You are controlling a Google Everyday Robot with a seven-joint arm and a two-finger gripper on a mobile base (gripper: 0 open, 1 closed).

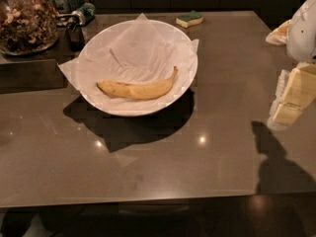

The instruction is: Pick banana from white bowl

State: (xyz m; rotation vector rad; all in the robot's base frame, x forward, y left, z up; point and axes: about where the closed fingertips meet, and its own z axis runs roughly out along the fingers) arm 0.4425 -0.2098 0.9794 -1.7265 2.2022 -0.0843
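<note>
Table, gripper right, jar beside white bowl

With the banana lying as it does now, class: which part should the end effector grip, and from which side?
Grip the banana at its thick middle, coming down from above. It lies flat on the paper in the white bowl, lengthwise left to right, so closing across its width probably suits. The end effector hangs at the picture's right edge.

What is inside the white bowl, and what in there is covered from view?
Crinkled white paper lines the white bowl, and the banana lies on it near the front. The paper covers the bowl's inner surface. The end effector is at the right edge, outside it.
</note>
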